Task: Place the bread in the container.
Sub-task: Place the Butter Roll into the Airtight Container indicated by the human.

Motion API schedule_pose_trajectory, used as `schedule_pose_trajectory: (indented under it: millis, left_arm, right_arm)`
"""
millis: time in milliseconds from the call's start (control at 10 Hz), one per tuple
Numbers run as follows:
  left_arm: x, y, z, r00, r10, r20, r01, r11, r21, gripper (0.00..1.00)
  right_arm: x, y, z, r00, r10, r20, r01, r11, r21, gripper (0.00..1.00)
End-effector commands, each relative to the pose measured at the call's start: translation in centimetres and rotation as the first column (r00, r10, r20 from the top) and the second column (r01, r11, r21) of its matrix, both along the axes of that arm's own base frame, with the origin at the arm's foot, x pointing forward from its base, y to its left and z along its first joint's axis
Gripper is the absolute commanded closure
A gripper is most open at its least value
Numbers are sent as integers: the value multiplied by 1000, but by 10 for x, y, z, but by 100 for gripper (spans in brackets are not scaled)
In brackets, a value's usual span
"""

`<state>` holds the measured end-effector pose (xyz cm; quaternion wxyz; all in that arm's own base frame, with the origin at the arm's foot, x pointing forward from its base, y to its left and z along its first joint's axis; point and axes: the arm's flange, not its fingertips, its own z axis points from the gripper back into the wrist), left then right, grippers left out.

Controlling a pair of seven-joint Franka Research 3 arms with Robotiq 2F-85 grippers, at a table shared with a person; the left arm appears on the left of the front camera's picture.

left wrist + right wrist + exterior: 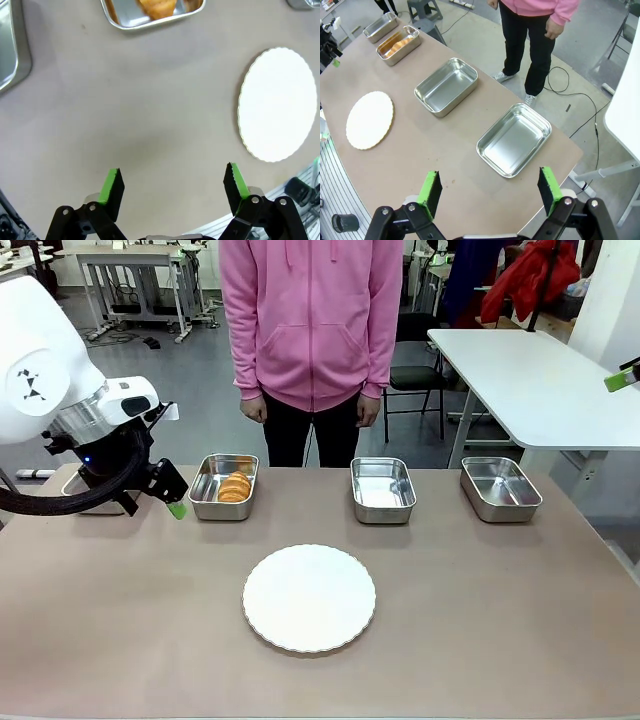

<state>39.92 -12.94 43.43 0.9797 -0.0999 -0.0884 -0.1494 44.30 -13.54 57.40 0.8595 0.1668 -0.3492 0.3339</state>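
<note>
The golden-brown ridged croissant (235,487) already lies inside the shallow shiny steel pan (205,487) on the brown worktop (480,610), so placing looks done, with both the left claw (174,186) and right claw (490,192) spread and empty.

**What you can't fully see**

In your left wrist view, the container (150,20) at 12 o'clock is cut by the top edge, so only part of the bread (157,7) shows. Another pan (12,47) at 10 o'clock runs off the left edge. In the front view, the left arm hides most of the leftmost pan (72,488), and the right gripper (622,377) is clipped at 3 o'clock.
</note>
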Motion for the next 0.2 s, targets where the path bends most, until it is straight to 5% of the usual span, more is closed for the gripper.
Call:
schedule_pose_trajectory:
  millis: [0, 100]
  left_arm:
    - [3, -2, 3, 1000, -15, 5, 15, 1000, 21, 0]
    - [3, -2, 3, 1000, -15, 5, 15, 1000, 21, 0]
  right_arm:
    - [1, 1, 1, 1000, 6, 15, -7, 1000, 16, 0]
    - [1, 1, 1, 1000, 6, 15, -7, 1000, 16, 0]
